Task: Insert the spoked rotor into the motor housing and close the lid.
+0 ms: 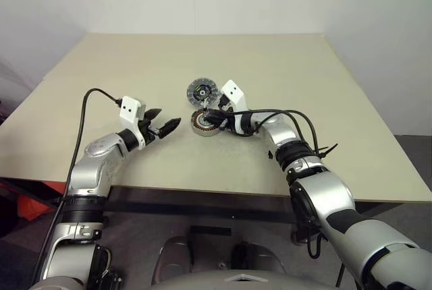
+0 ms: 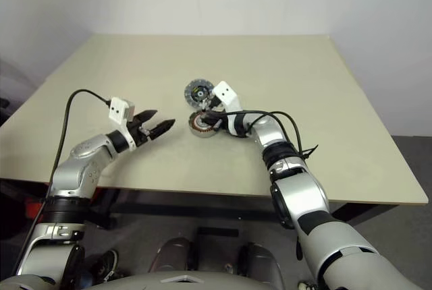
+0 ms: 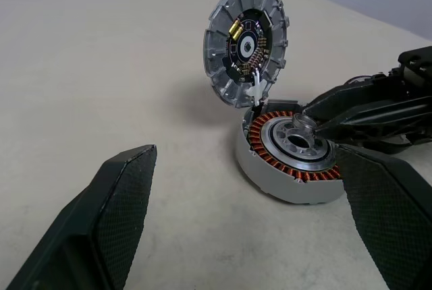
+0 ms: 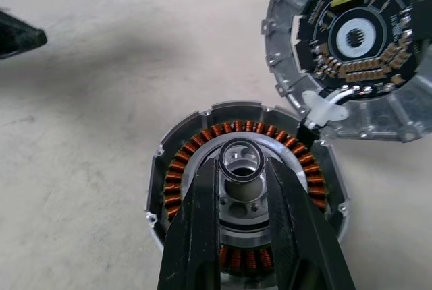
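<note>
While its two black fingers (image 4: 202, 236) close on the raised hub of the spoked rotor (image 4: 241, 168), the right pincer (image 4: 241, 189) reaches over the near edge of the motor housing (image 3: 287, 152), gripping that hub from either side. The rotor sits down inside the housing, ringed by the copper-brown windings (image 4: 177, 168), its hub standing upright in the middle of them. The housing itself rests flat on the tabletop (image 1: 304, 67). Joined to the housing's far rim by a small white piece (image 4: 324, 109), the lid (image 3: 246, 42) stands swung open, tilted up and away from the housing, so that its inner face with the dark centre part and light rim segments looks back towards the pincer. To the housing's left, apart from it and touching nothing, the left pincer (image 1: 162, 125) hangs just above the tabletop with its fingers (image 3: 111, 219) spread wide, pointing at the housing. A black cable (image 1: 84, 111) loops back from that wrist, well away from the housing.
</note>
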